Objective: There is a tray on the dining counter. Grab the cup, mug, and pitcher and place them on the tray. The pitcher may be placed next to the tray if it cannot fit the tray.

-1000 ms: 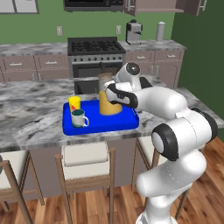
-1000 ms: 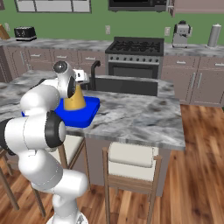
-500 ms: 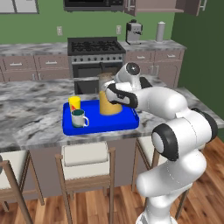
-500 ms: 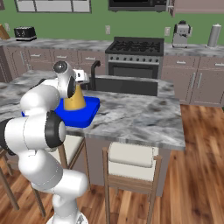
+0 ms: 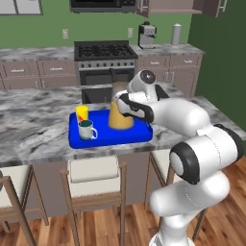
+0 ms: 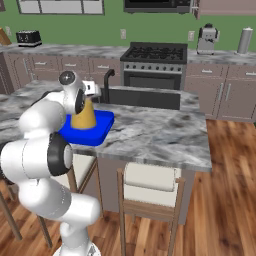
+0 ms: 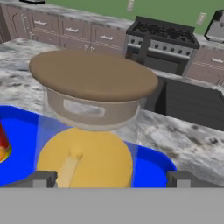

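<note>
The blue tray [image 5: 129, 136] lies on the dining counter [image 5: 33, 127]. On its left end stand the yellow cup [image 5: 82, 113] and, in front of it, the white mug [image 5: 87, 129] with its teal inside. The pitcher [image 5: 120, 116] stands upright on the tray's right half, orange below, with a brown top [image 7: 94, 74]. My gripper [image 5: 118, 102] is open at the pitcher's neck, one fingertip [image 7: 43, 179] on each side and well apart. In the hand view the cup [image 7: 2, 148] shows at the left edge and the tray [image 7: 151, 171] lies behind the pitcher.
A dark sink with a faucet [image 6: 141, 96] is set into the counter just behind the tray. The stove [image 5: 104, 50] stands at the back wall. Stools [image 5: 93, 170] are tucked under the counter's near edge.
</note>
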